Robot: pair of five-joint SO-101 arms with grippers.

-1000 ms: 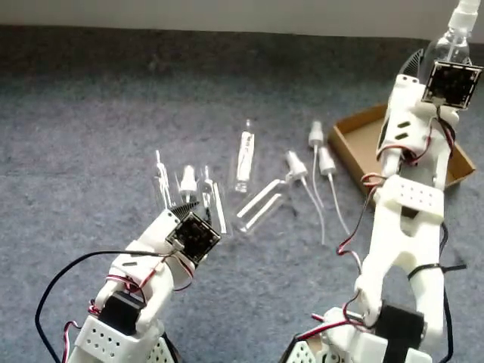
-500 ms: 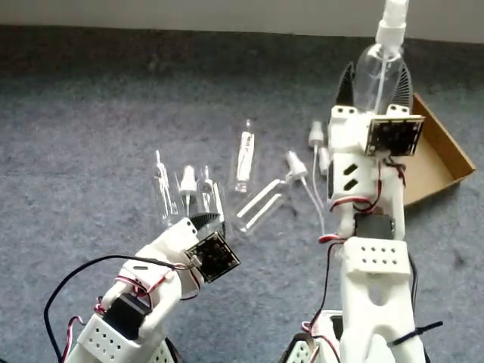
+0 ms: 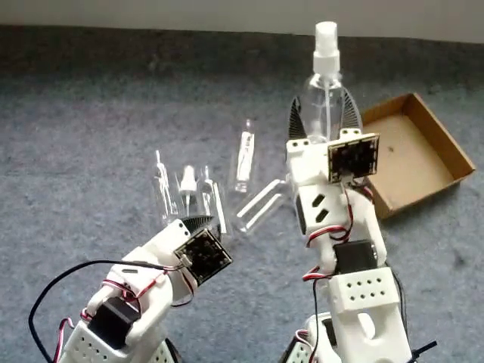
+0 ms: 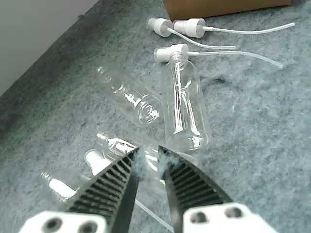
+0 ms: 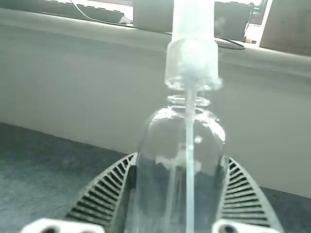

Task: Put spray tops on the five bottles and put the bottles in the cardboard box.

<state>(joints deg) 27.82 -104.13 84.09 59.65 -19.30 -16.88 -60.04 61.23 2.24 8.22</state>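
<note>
Right pincer (image 3: pixel 324 125) grips a bottle (image 3: pixel 324 94) with spray top (image 3: pixel 326 38) fitted.
Top possibly unseated; moving towards left pincer. Left pincer (image 4: pixel 148 154) barely open, empty.

Nothing fancy here, just fuzzy grey carpet (image 3: pixel 83 106) across pretty much the whole frame, plus a pale wall (image 3: pixel 189 13) strip along the top edge.

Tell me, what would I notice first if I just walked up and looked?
The clear plastic bottle with a white spray top catches the eye first: the right gripper holds it upright, raised above the grey carpet. The shallow brown cardboard box sits on one side of that arm. On its other side, a cluster of clear plastic bottles lies on the carpet.
</note>
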